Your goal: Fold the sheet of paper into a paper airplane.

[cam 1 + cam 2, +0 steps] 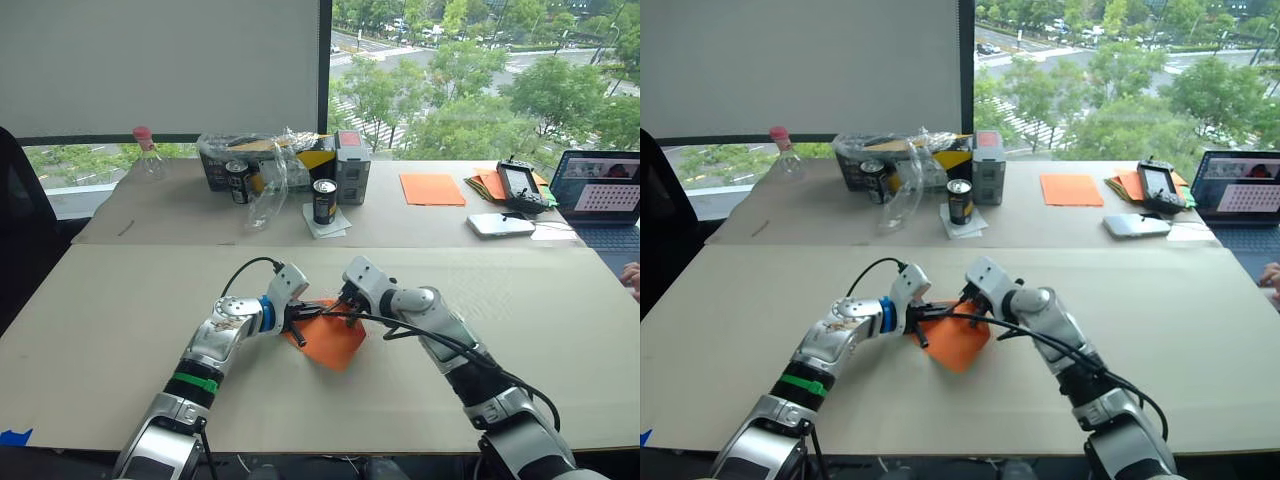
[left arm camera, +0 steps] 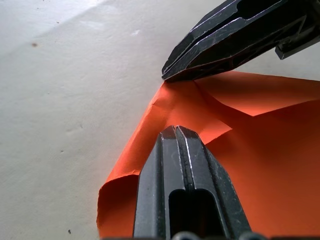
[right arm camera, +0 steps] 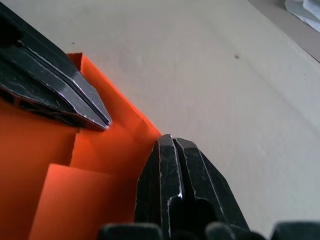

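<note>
The sheet of paper (image 1: pixel 333 343) is a small creased bright-orange wedge lying flat on the near table, with a folded flap (image 2: pixel 200 112) at its far corner. My left gripper (image 1: pixel 303 319) comes in from the left, shut, its tips resting on that flap (image 2: pixel 176 129). Opposite it, my right gripper (image 1: pixel 345 305) is shut too, and its tips (image 3: pixel 170 139) touch the paper's far edge. The two gripper tips sit a few centimetres apart over the same corner. I cannot tell whether either one pinches paper between its fingers.
On the far table are a smooth orange sheet (image 1: pixel 432 188), a pile of orange and yellow papers (image 1: pixel 487 183), a black controller (image 1: pixel 522 186), a white device (image 1: pixel 500 224), a laptop (image 1: pixel 606 190), two cans (image 1: pixel 324 201), a box (image 1: pixel 352 166) and a bottle (image 1: pixel 148 156). A person's hand (image 1: pixel 632 280) shows at the right edge.
</note>
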Robot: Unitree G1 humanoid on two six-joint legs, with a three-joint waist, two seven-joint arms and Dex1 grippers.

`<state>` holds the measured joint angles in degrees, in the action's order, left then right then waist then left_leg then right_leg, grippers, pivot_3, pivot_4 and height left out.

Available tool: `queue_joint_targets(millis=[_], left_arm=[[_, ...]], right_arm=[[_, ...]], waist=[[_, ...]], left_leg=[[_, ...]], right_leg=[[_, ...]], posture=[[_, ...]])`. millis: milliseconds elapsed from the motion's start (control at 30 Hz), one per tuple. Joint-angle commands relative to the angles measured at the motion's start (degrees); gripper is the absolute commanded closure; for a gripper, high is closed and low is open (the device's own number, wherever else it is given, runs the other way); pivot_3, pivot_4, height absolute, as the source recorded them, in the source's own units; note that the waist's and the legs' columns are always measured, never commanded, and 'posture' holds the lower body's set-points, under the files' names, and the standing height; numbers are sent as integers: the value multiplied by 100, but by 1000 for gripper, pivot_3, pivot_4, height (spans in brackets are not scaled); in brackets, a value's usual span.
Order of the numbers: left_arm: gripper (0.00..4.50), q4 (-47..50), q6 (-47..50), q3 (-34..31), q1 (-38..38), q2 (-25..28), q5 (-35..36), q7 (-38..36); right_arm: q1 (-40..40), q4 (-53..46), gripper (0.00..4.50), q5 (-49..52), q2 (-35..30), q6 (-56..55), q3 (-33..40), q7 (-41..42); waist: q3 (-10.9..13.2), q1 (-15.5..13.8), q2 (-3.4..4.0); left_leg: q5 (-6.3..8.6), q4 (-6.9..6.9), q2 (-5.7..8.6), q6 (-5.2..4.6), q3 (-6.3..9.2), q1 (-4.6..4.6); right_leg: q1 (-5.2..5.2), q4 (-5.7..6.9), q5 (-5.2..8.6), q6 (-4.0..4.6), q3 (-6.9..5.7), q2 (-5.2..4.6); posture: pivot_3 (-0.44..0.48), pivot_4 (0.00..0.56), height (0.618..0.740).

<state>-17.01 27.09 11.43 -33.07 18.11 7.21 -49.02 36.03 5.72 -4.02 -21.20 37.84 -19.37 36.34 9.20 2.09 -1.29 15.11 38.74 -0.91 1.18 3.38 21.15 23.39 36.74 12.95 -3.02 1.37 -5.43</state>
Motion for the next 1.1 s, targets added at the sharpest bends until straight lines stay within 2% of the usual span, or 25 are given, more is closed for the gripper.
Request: queue_joint_targets(millis=[33,233,333,833,1100], left_arm=[[4477,-261,187,121,150,41,-118,68],[4477,-318,149,150,116,1,-130,61],[4477,-352,124,157,101,-4,-135,45],[4477,-279,147,102,10,10,-95,9],[4477,-225,195,-184,-279,-196,157,131]], right_arm=[[-58,-418,4500,-27,-277,204,273,-6],[82,-971,4500,357,-192,125,703,-4],[110,-1128,4500,456,-26,210,592,45],[-372,-171,4500,342,360,-121,324,-383],[-518,65,4500,211,379,-66,169,-435]], waist=[[0,2,0],[1,5,-1],[1,7,-1],[2,-16,0],[2,-11,0]], left_leg=[[0,0,0,0,0,0],[0,0,-1,0,0,0],[0,0,-1,0,0,0],[1,-1,0,-1,0,1],[1,-1,0,-2,1,0]], right_leg=[[0,0,0,0,0,0],[0,-1,1,-2,0,1],[0,0,1,-2,0,0],[-3,-6,1,-2,-1,0],[-4,-6,2,-3,-2,0]], posture=[[0,150,715],[0,150,715],[0,150,715],[0,150,715],[0,150,715]])
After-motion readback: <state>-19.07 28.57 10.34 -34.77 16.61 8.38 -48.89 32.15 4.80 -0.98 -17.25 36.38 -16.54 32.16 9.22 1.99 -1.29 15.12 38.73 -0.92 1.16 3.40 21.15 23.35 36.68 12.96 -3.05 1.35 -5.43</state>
